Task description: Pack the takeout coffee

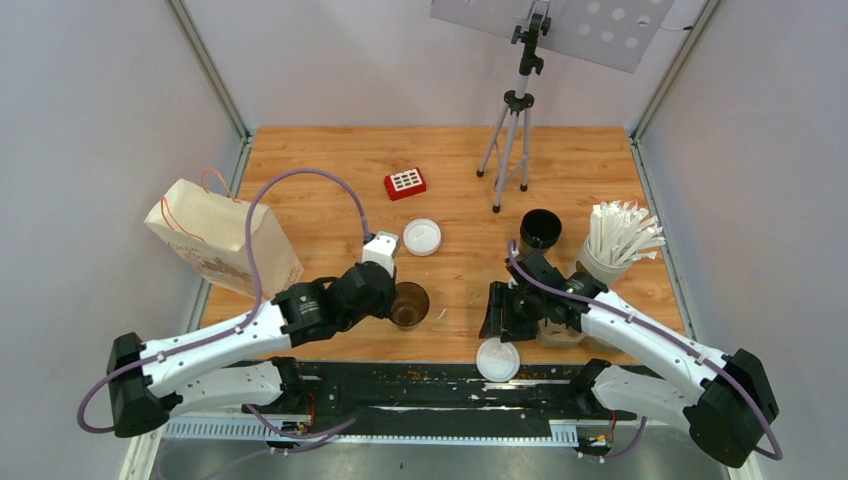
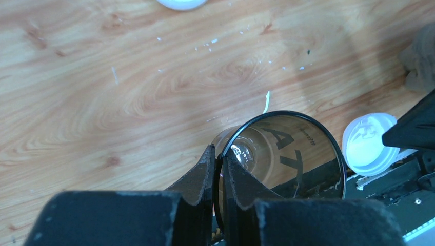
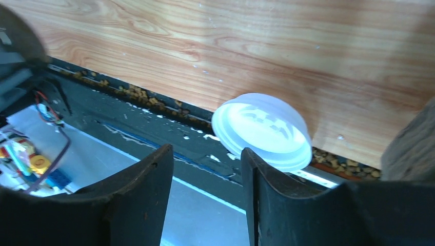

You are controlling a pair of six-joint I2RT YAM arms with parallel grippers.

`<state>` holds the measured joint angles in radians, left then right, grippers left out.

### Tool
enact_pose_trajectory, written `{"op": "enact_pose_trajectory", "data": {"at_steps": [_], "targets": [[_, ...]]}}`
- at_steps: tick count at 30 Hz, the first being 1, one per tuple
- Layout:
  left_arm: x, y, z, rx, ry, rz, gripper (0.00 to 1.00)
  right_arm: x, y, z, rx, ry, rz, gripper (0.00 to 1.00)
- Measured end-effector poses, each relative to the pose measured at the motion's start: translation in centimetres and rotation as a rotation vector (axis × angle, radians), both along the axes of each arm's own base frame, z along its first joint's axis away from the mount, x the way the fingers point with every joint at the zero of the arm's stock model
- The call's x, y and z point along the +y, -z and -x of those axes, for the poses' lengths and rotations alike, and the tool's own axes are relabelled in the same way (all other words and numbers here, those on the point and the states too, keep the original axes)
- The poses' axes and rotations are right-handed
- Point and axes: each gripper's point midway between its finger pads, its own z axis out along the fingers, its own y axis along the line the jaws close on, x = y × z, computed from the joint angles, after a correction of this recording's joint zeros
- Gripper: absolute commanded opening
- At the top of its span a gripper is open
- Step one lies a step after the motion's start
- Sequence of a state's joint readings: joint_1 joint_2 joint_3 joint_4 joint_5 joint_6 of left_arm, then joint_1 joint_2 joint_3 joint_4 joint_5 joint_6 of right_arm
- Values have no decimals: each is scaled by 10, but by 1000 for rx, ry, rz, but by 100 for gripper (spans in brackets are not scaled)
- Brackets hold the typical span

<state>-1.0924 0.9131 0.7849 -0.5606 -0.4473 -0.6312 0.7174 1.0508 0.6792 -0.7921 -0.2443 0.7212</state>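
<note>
Showing what overhead hides, wrist views catch the left claw nipping a clear plastic cup rim, right claw wide.

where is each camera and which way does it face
top external: above, behind the robot, looking down on the table; left arm, right arm show.
left wrist: looks down past its jaws, shut on a cup rim.
right wrist: looks past its open jaws at a white lid.
shared: all three show that lid.
</note>
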Motion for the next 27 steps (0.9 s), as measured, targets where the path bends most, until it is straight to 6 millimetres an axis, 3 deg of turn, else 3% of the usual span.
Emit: {"op": "enact_pose_trajectory", "data": {"at_steps": [3, 7, 12, 16, 20, 27], "targets": [[-9, 22, -3, 57, 8, -29, 13, 7, -4, 4, 18, 41, -29, 52], [-15, 29, -14, 83, -20, 0, 15, 13, 2, 11, 64, 74, -16, 52], [-17, 37, -23, 96, -60, 61, 17, 19, 18, 17, 107, 79, 42, 49], [-16, 52, -18, 127, -66, 78, 19, 20, 32, 17, 130, 85, 92, 44], [-15, 61, -14, 151, -72, 85, 25, 21, 41, 15, 137, 90, 119, 40], [-22, 59, -14, 160, -77, 132, 42, 26, 51, 10, 134, 75, 169, 29]]}}
